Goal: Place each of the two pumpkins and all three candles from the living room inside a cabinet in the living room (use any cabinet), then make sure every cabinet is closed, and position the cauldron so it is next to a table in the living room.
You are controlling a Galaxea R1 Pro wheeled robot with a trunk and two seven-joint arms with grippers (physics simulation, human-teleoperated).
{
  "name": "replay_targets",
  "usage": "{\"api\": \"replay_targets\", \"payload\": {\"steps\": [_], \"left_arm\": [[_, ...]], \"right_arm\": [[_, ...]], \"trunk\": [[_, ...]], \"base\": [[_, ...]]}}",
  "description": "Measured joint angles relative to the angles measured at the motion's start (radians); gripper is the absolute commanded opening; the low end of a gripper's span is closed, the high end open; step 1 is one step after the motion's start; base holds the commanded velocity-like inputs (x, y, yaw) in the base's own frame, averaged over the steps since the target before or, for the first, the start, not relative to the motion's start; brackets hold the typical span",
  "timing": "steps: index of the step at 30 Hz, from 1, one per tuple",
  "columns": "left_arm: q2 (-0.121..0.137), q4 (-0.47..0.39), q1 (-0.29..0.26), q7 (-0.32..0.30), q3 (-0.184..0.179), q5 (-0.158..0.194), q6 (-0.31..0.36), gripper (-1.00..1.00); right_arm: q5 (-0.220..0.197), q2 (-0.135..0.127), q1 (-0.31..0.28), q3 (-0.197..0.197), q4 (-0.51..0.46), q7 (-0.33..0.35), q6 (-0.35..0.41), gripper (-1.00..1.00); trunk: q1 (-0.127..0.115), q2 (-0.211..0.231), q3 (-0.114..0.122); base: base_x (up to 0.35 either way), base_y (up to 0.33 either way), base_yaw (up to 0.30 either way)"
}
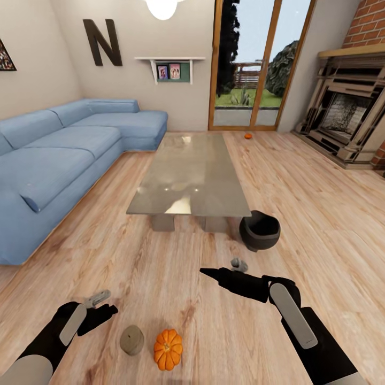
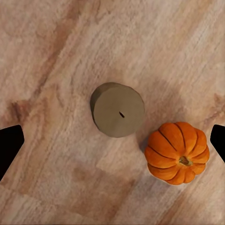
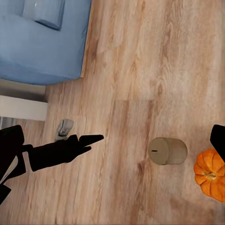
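Nearest pickup: a candle lies on the wood floor with a pumpkin just beside it, both low in the head view, between the two arms.
Direction from the pincer: in the left wrist view the candle sits almost centred under the camera, the pumpkin off to one side. The left gripper hangs just above and slightly left of the candle, so the left arm is clearly the nearer one.
Candle axis: its wick end faces the left wrist camera, so it seems to stand upright; a straight drop would likely straddle it.
Left pincer: spread, its dark tips at opposite edges of the wrist view, holding nothing.
Right pincer: the right gripper points left across the floor; it is open.
Other pumpkin: a small orange one on the floor far past the table, near the glass door.
Cauldron: the black pot sits on the floor just beside the table's near right corner (probably already where it belongs); it looks empty.
Couch: blue sofa along the left.
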Motion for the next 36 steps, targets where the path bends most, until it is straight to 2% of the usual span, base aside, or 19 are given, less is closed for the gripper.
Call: {"api": "replay_targets", "payload": {"steps": [36], "left_arm": [[-0.004,0.000,0.000,0.002,-0.001,-0.003,-0.003,1.00]], "right_arm": [[-0.008,0.000,0.000,-0.004,0.015,-0.006,0.001,1.00]], "trunk": [[0.138,-0.252,-0.113]], "base": [[0.000,0.000,0.000]]}}
